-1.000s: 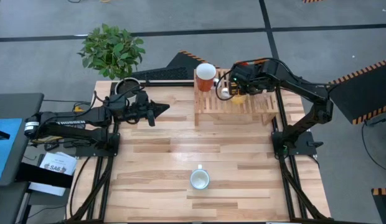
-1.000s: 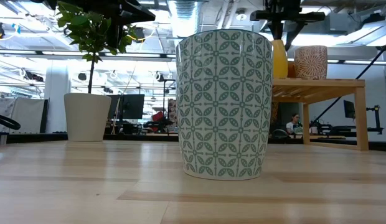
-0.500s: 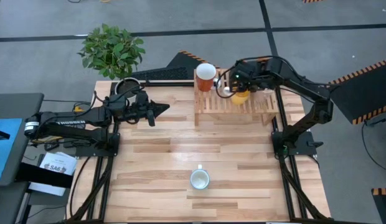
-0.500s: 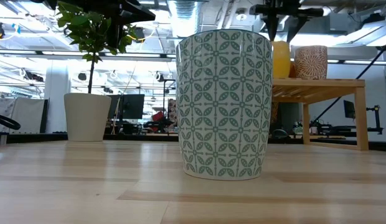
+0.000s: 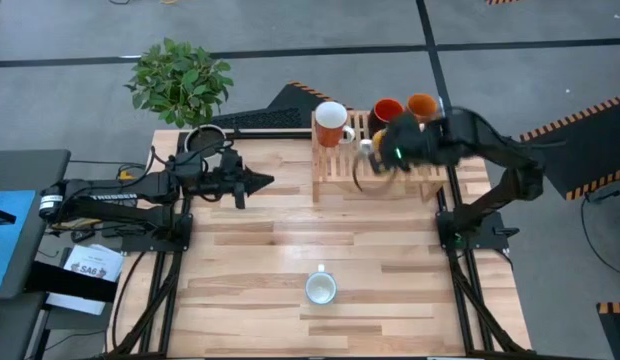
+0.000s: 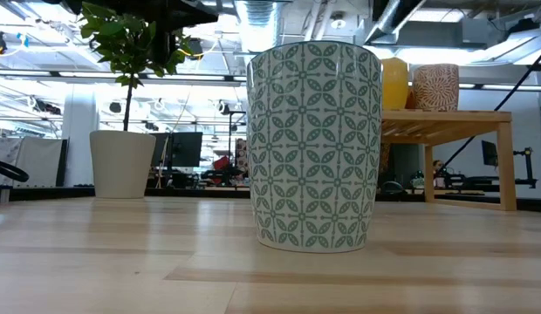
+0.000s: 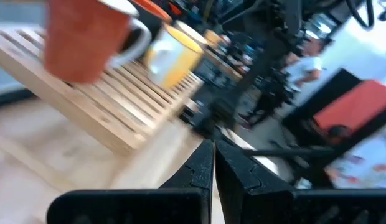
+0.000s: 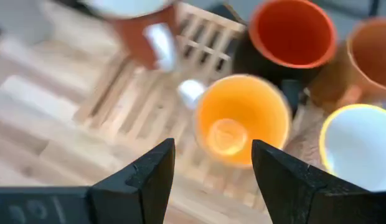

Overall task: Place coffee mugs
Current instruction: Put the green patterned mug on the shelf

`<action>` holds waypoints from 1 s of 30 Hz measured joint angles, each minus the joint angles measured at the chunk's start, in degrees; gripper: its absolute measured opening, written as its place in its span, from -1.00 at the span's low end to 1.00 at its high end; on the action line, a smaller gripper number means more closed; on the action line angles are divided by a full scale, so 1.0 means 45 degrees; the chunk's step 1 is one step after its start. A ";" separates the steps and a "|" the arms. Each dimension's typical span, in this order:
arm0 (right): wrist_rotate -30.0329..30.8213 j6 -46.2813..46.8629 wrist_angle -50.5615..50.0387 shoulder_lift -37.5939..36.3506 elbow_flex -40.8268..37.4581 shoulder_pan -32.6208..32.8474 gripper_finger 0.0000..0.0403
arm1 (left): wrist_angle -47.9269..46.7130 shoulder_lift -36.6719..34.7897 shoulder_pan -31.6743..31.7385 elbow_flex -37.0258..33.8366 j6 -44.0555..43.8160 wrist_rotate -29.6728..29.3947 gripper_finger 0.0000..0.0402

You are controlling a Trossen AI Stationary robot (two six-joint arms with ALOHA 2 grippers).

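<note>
A wooden slatted rack stands at the table's far edge. On it stand a brown-orange mug with a white inside, a red mug that is dark outside and an orange mug. The yellow-orange mug stands upright on the slats. My right gripper hangs open above it, touching nothing, and shows blurred in the high view. A white mug stands beside the yellow one. A cream mug with a green pattern stands upright near the table's near edge. My left gripper waits shut at the far left.
A potted plant stands at the table's far left corner, behind my left arm. A dark wedge-shaped thing lies behind the rack. Bare wood stretches between the rack and the patterned mug.
My right gripper has opened and let go of the yellow-orange mug, which now stands on the rack. The gripper has then risen, uncovering the red and orange mugs.
</note>
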 joint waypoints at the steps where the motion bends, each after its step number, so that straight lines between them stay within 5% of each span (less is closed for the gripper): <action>1: 0.0310 0.0013 0.0017 -0.0136 -0.0131 0.0616 0.19 | -0.0006 0.0000 -0.0100 0.0000 -0.0209 0.0272 -1.00; 5: 0.1123 0.1269 0.0051 -0.0870 -0.1120 0.2918 0.19 | -0.0550 0.0007 -0.1407 0.0250 -0.0323 0.0523 -1.00; 9: 0.1288 0.3230 -0.0009 -0.1810 -0.2604 0.4509 0.19 | -0.2290 0.0451 -0.3931 0.0801 -0.0348 -0.0713 -1.00; 15: 0.1769 0.5237 0.0001 -0.2790 -0.4235 0.5704 0.19 | -0.3302 0.3094 -0.7043 0.2221 -0.0876 -0.1568 -0.96; 24: 0.1891 0.4410 0.0014 -0.3404 -0.4425 0.5749 0.19 | -0.6921 0.8399 -0.7505 0.6807 0.0070 -0.0692 -0.51; 30: 0.1956 0.3463 0.0010 -0.3633 -0.4425 0.5749 0.19 | -0.9317 1.1284 -0.7051 1.0102 -0.1712 -0.0871 -0.16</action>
